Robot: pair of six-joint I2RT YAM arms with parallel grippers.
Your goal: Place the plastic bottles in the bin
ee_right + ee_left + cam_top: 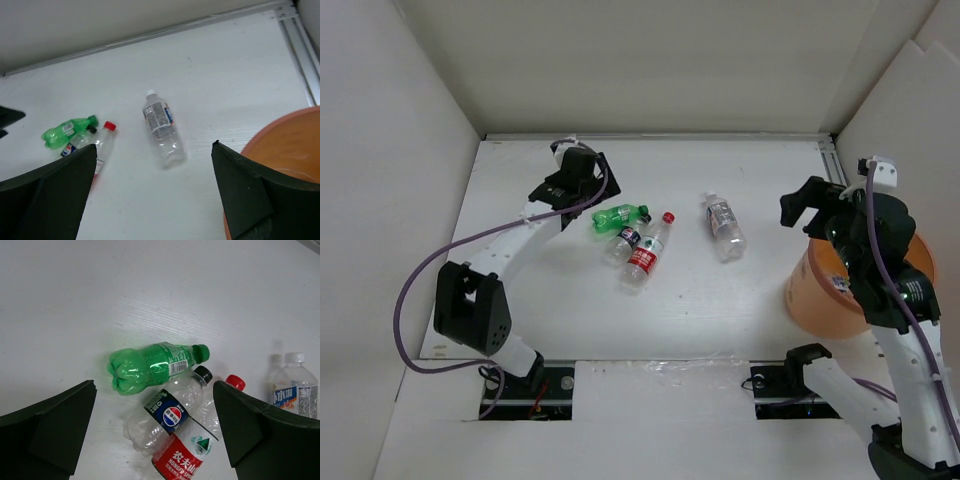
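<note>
Where the bottles lie: four plastic bottles rest on their sides on the white bench (pixel 540 300), all outside the bin.
Green bottle (pixel 150 367): farthest of a cluster of three left of centre, with its green cap pointing right in the top view.
Pepsi-labelled bottle (pixel 167 415): clear with a black cap, lying just beside the green bottle on its near side. Its cap sits close under the green cap, and whether the two bodies touch I cannot tell.
Red-labelled bottle (pixel 185 457): clear with a red cap, pressed along the Pepsi-labelled bottle on its right. In the left wrist view its lower part is cut off by the frame.
Pale-labelled bottle (pixel 724 227): clear with a white cap, alone near the middle of the bench and well apart from the cluster. Its cap points to the far wall.
Bin (pixel 820 300): an orange translucent bucket, upright at the right of the bench under the right arm. Its inside is mostly hidden.
Left claw (pixel 154 390): spread wide, hanging above the cluster on its far-left side. Both dark fingers (pixel 55 430) frame the green and Pepsi-labelled bottles without touching them.
Right claw (pixel 154 150): spread wide, pinching nothing, raised over the far-left rim of the bin. Its camera looks toward the pale-labelled bottle.
</note>
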